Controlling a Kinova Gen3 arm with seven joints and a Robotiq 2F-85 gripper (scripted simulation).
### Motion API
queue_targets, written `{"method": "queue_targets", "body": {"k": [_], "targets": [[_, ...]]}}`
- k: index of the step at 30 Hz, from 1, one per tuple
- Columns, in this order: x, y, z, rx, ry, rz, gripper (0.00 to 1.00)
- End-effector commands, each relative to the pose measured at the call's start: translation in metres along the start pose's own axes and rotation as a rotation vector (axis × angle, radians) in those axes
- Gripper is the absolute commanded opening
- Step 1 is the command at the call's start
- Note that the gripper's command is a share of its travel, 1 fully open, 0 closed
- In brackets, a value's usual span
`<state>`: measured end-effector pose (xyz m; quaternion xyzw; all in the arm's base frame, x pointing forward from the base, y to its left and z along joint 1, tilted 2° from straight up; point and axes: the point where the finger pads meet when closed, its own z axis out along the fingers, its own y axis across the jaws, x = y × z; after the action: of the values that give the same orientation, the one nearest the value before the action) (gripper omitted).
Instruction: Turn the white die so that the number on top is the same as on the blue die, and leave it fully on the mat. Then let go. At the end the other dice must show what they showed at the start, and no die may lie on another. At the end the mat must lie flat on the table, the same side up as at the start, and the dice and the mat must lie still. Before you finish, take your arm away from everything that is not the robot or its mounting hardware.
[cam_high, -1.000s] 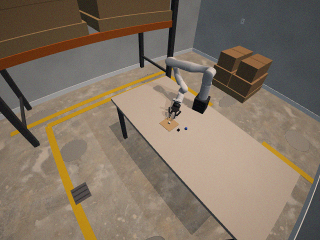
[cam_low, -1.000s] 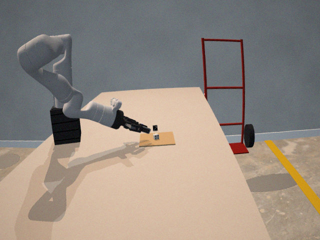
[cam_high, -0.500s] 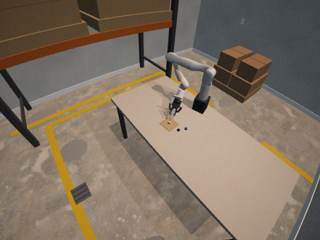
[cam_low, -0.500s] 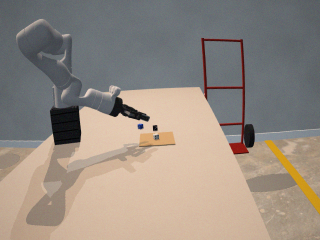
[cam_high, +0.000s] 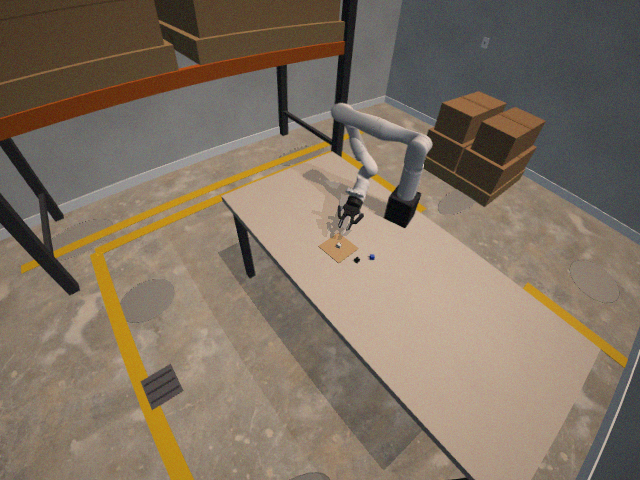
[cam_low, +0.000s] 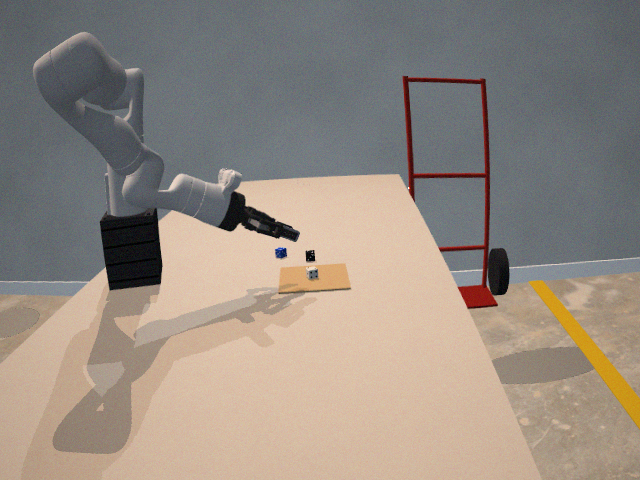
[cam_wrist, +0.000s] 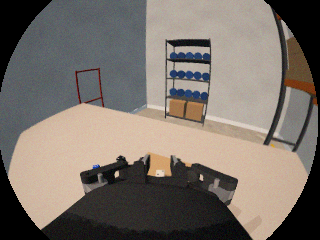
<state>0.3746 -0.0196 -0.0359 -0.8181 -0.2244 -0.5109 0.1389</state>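
Observation:
The white die (cam_high: 337, 244) sits on the tan mat (cam_high: 338, 249), near its middle; it also shows in the exterior view (cam_low: 312, 272) on the mat (cam_low: 316, 279). The blue die (cam_high: 371, 256) (cam_low: 280, 252) and the black die (cam_high: 356, 259) (cam_low: 310, 255) lie on the table beside the mat, apart from each other. My gripper (cam_high: 347, 223) (cam_low: 293, 235) hangs in the air above and behind the mat, tilted down toward it. Its fingers stand partly apart with nothing between them. In the wrist view the mat (cam_wrist: 160, 163) shows between the fingers.
The arm's black base (cam_high: 402, 207) stands on the table behind the dice. A red hand truck (cam_low: 449, 191) stands past the table's far side. Stacked boxes (cam_high: 480, 144) and a shelf rack (cam_high: 170, 62) stand off the table.

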Motion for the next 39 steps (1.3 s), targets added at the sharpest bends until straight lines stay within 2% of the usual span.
{"method": "queue_targets", "body": {"k": [1,8,15,17,26,32,34,39], "targets": [[0.001,0.000,0.000,0.001,-0.002,-0.003,0.35],[0.003,0.000,0.001,0.004,-0.037,0.000,0.35],[0.007,0.000,0.003,0.002,-0.104,-0.002,0.35],[0.007,0.000,0.003,0.002,-0.104,-0.002,0.35],[0.013,0.000,0.007,0.002,-0.235,-0.003,0.35],[0.018,0.000,0.010,0.003,-0.350,-0.005,0.35],[0.018,0.000,0.010,0.003,-0.350,-0.005,0.35],[0.023,0.000,0.012,0.003,-0.460,-0.007,0.35]]}}
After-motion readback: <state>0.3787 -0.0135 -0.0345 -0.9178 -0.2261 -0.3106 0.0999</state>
